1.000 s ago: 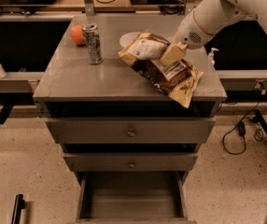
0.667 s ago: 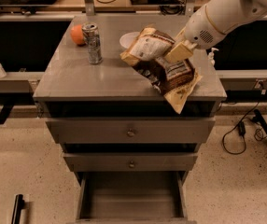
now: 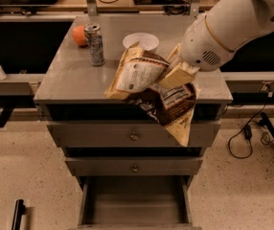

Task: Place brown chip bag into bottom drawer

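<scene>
The brown chip bag [image 3: 151,92], dark brown with cream edges and white labels, hangs crumpled in the air over the cabinet's front edge, above the upper drawers. My gripper [image 3: 176,75] is shut on the bag's upper right part, its tan fingers [image 3: 177,74] pinching the foil; the white arm comes in from the upper right. The bottom drawer [image 3: 135,200] is pulled open below, a deep grey box with nothing showing inside. The bag is above it and slightly to the right.
On the grey cabinet top [image 3: 74,75] stand a drink can [image 3: 96,44], an orange fruit [image 3: 80,35] and a white bowl [image 3: 140,41]. Two shut drawers with round knobs [image 3: 134,136] sit above the open one. Cables lie on the floor at right [image 3: 245,138].
My gripper has carried the bag off the cabinet top, forward and slightly upward toward the front edge. The bag now hangs in front of the top drawer instead of resting on the surface.
</scene>
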Available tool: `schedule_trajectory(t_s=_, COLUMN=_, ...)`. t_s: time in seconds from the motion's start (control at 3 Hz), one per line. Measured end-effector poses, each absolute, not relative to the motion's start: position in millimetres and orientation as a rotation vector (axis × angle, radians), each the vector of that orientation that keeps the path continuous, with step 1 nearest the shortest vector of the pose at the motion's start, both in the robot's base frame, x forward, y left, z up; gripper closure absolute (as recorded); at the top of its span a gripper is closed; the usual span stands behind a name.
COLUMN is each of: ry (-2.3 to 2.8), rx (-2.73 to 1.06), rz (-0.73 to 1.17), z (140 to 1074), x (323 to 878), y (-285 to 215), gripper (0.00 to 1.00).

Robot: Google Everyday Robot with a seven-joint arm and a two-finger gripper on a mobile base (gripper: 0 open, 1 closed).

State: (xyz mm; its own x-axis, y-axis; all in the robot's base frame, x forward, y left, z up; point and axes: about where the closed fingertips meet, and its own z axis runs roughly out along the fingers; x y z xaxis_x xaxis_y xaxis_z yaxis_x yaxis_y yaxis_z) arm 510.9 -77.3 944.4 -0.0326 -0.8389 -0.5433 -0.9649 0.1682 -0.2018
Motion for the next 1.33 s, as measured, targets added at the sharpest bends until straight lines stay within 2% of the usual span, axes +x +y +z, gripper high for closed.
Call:
schedule_trajectory(t_s=0.33, ry=1.899, rx=-1.704, rz=0.292, z=943, x=511, y=-76, gripper=1.00)
schedule_trajectory(t_s=0.67, ry=1.914, rx=-1.745, rz=0.209, z=900, x=516, y=-53, gripper=1.00)
schedule_trajectory(t_s=1.0, ry=1.936, rx=-1.787, rz=0.066, z=832, x=525, y=-26, gripper=1.00)
schedule_trajectory(t_s=1.33, ry=1.953, rx=-1.893, rz=-0.038, z=737, x=523, y=-24, gripper=1.00)
